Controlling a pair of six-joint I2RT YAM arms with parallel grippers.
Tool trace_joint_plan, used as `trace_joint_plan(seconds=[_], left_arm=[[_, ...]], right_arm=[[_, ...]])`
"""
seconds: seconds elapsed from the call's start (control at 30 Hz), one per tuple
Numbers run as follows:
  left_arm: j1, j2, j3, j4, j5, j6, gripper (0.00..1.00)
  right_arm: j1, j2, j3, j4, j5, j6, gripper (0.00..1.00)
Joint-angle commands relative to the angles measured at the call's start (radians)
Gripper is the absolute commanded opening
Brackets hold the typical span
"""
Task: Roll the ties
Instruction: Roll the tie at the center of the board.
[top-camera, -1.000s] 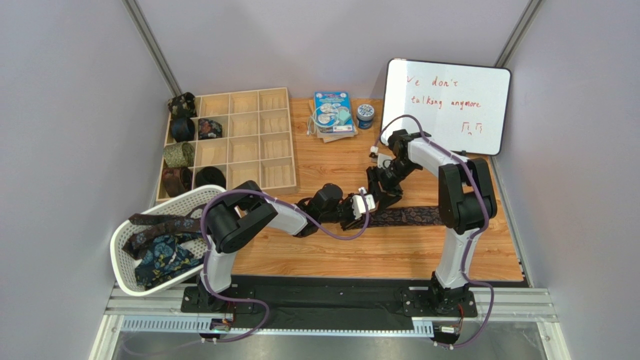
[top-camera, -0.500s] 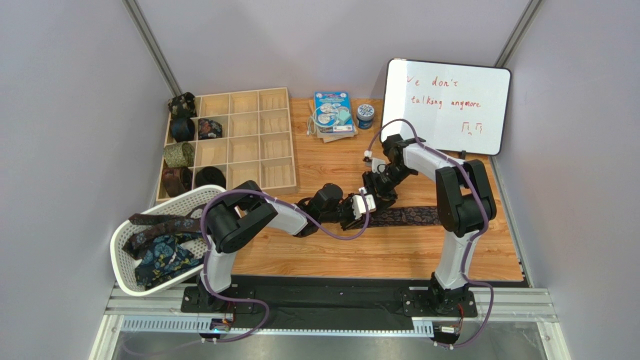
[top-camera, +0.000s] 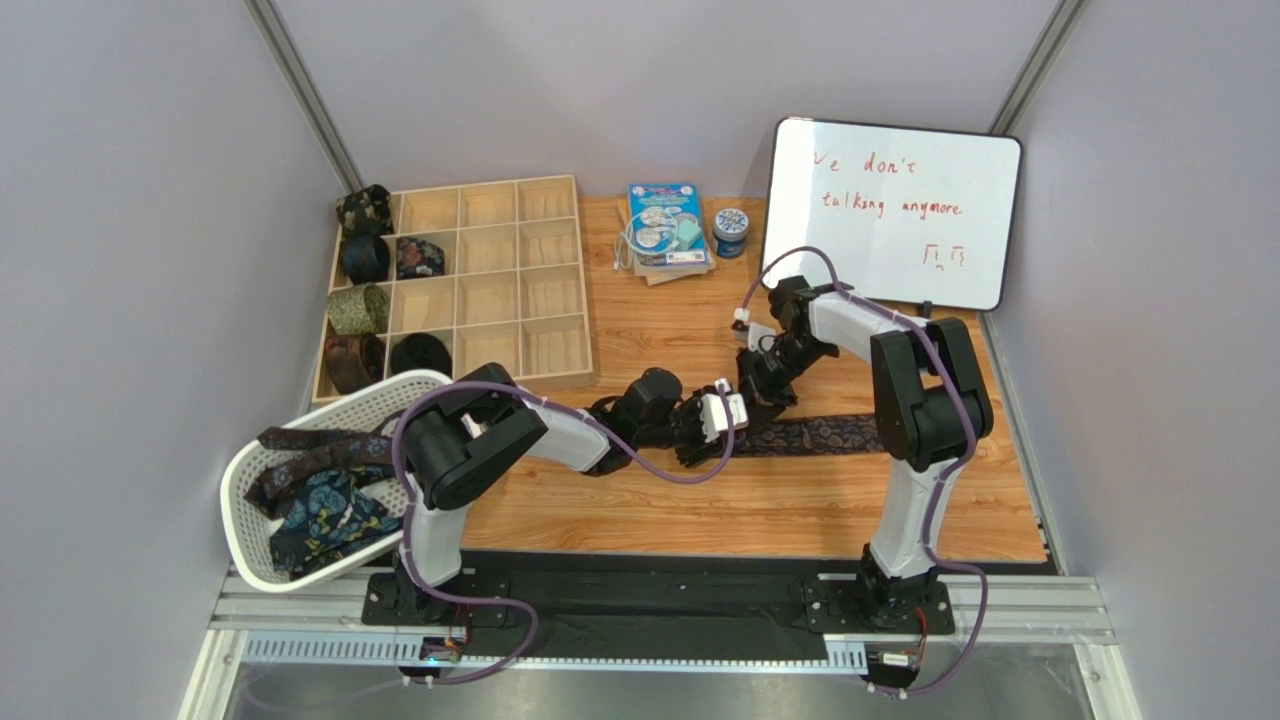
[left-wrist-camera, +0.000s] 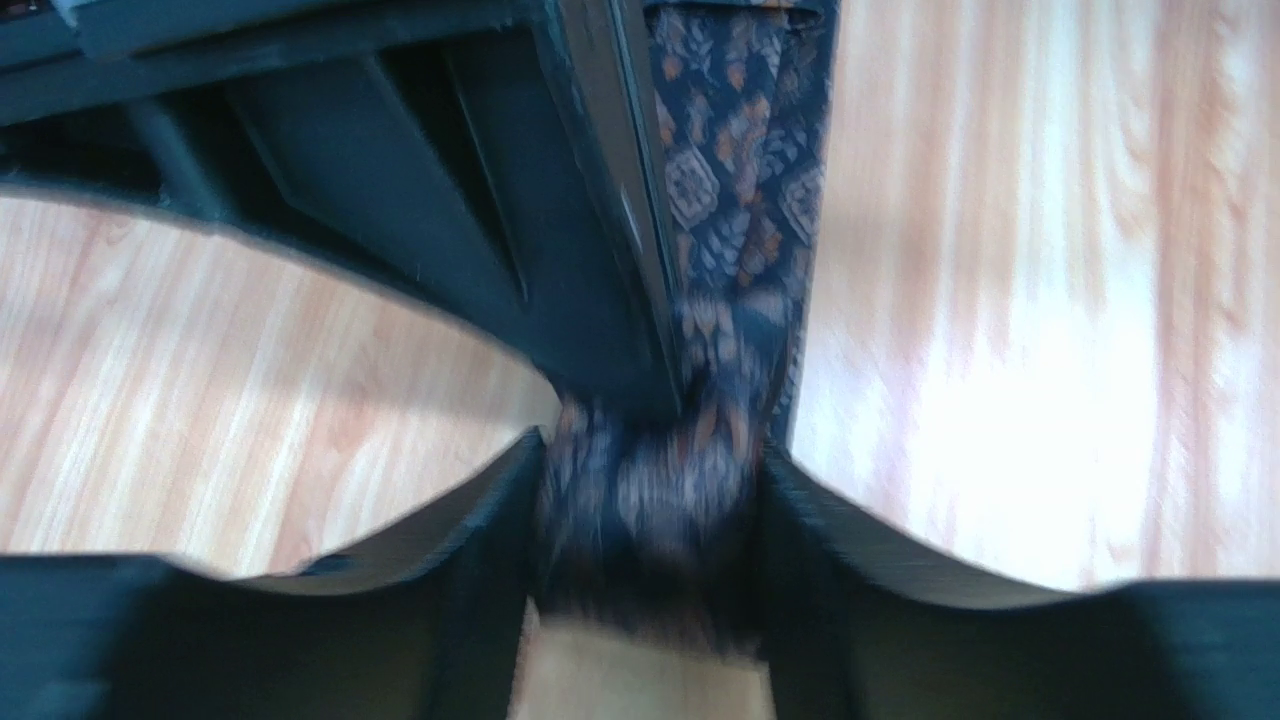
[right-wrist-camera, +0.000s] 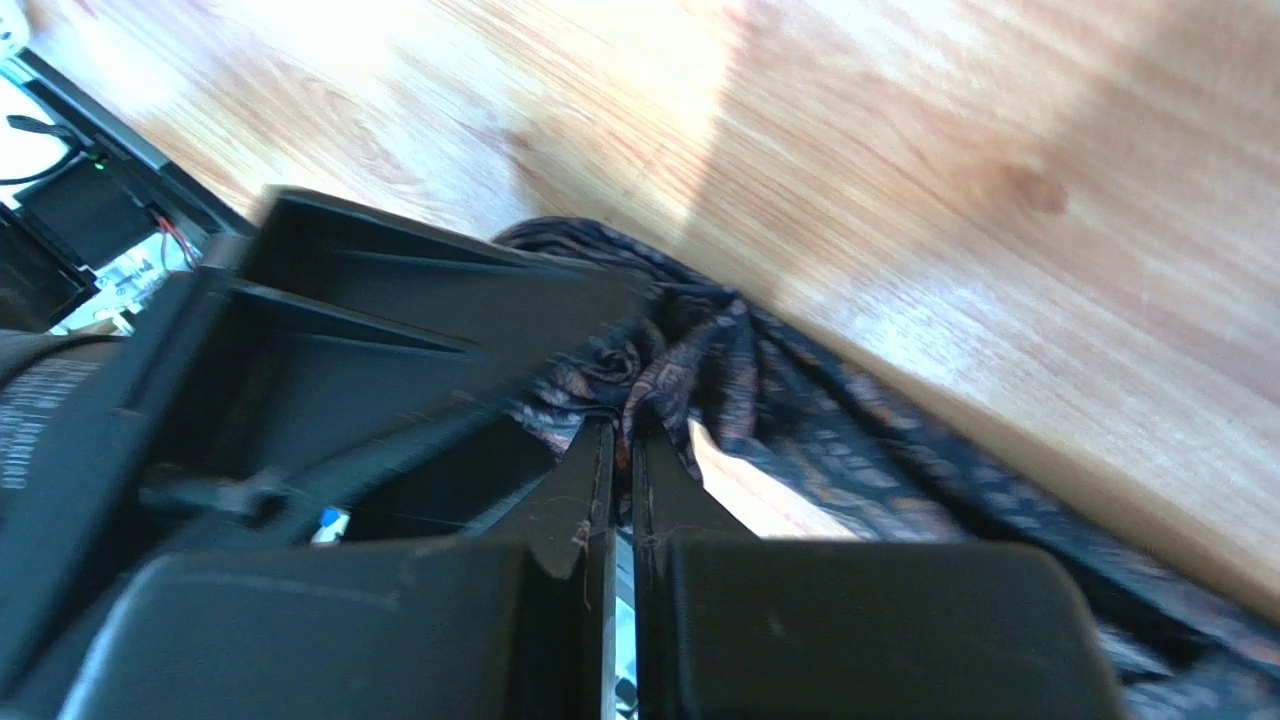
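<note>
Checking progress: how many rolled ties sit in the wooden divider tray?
6. Four rolled ties fill the wooden divider tray's left column: top, second, third, bottom. Two sit in the next column, second and bottom rows. Stacked ones could be hidden.

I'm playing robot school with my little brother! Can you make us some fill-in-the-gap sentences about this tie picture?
1. The loose ties lie in a white ____.
2. The left gripper has the rolled-up end of a ____ between its fingers.
3. The right gripper is ____, pinching the same fabric.
4. The writing on the whiteboard is ____.

Missing words: basket; tie; shut; red.
</note>
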Motion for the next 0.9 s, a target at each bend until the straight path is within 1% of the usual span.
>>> trace_joint_plan(seconds=[0.0,0.07,0.27,0.37,0.47,0.6,0.67,0.7,0.73,0.77,0.8,0.87], left_arm=[[0.02,-0.052,-0.061,-0.245,0.066,0.02,0.62],[0.02,-0.076,-0.055,-0.245,0.098,0.005,0.66],[0.029,-0.149,-0.061,-0.203,0.151,-0.064,0.71],[0.038,-0.166,-0.098,-0.127,0.164,-0.08,0.74],[0.041,-0.152,-0.109,-0.065,0.159,-0.083,0.75],[0.043,-0.093,-0.113,0.08,0.153,-0.081,0.76],[0.043,-0.068,-0.089,0.102,0.138,-0.09,0.77],[0.043,-0.044,-0.081,0.125,0.135,-0.092,0.79],[0.041,-0.031,-0.072,0.136,0.135,-0.098,0.85],[0.041,-0.021,-0.055,0.142,0.147,-0.104,0.87],[0.043,-0.002,-0.046,0.145,0.158,-0.107,0.93],[0.04,0.013,-0.018,0.15,0.161,-0.124,0.99]], right_arm=[[-0.006,0.046,-0.035,0.07,0.19,0.008,0.0],[-0.006,0.052,-0.037,0.081,0.208,0.013,0.0],[-0.006,0.055,-0.052,0.104,0.254,0.019,0.0],[-0.005,0.05,-0.06,0.115,0.268,0.023,0.0],[0.001,0.055,-0.06,0.125,0.288,0.034,0.0],[0.013,0.069,-0.057,0.144,0.313,0.052,0.0],[0.015,0.075,-0.057,0.15,0.319,0.059,0.0],[0.015,0.078,-0.057,0.153,0.324,0.06,0.0],[0.013,0.081,-0.06,0.158,0.325,0.062,0.0],[0.015,0.083,-0.061,0.159,0.325,0.062,0.0],[0.015,0.084,-0.06,0.159,0.324,0.065,0.0],[0.015,0.084,-0.058,0.162,0.313,0.071,0.0]])
